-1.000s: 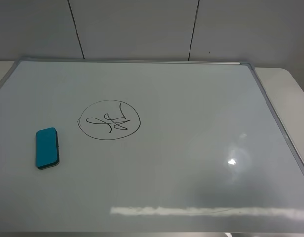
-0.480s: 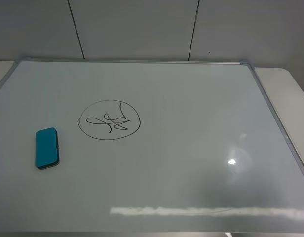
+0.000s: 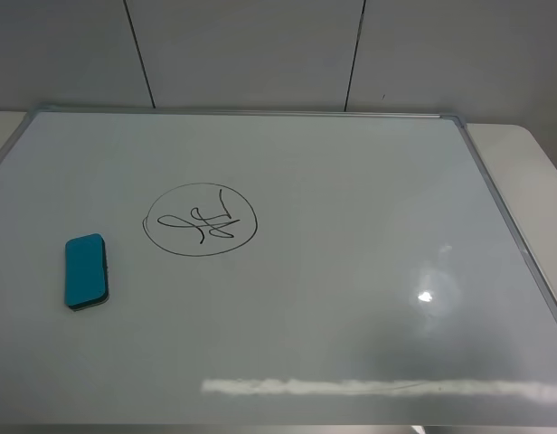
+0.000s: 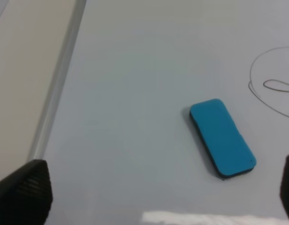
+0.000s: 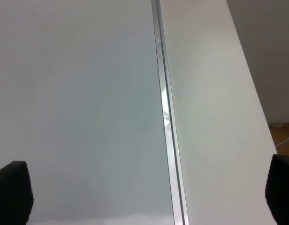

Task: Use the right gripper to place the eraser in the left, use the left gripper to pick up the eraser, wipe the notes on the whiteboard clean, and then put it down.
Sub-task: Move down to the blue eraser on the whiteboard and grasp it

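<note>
the eraser [image 3: 86, 271] lies on the whiteboard [image 3: 351, 226] with bare board on every side.

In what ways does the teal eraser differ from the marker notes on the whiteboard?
The eraser is a solid teal block; the notes are thin black lines. The eraser is oblong with rounded corners; the notes are a scribble inside a circle. In the high view, the eraser lies nearer the left edge of the whiteboard than the notes. Both lie on it, not touching.

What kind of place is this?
Likely a lab or workshop bench, not a classroom: the whiteboard lies flat on a pale table, a teal eraser and a circled marker scribble sit on it, and a plain panelled wall stands behind.
</note>
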Action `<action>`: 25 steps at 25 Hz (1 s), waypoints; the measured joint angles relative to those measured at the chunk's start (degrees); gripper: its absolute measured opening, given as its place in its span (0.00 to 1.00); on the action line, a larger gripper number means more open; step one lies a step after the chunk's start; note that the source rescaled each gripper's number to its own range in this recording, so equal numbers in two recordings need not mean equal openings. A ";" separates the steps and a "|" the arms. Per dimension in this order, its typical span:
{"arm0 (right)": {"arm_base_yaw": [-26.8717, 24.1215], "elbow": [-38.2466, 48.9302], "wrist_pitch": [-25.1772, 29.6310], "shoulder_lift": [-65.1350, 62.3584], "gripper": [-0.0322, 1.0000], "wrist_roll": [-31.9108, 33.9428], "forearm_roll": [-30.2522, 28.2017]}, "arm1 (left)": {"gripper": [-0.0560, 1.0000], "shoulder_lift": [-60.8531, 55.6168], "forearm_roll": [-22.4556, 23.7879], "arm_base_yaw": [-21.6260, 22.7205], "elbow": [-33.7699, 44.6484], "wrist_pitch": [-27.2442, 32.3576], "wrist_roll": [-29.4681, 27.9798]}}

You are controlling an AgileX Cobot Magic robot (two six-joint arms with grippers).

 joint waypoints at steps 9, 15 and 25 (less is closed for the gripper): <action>0.00 0.00 0.00 0.00 1.00 0.00 0.00 | 0.98 0.00 0.00 0.00 0.00 0.00 0.00; 0.00 0.00 0.00 0.00 1.00 0.00 0.00 | 0.98 0.00 0.00 0.00 0.00 0.00 0.00; 0.00 0.00 0.00 0.00 1.00 0.00 0.00 | 0.98 0.00 0.00 0.00 0.00 0.00 0.00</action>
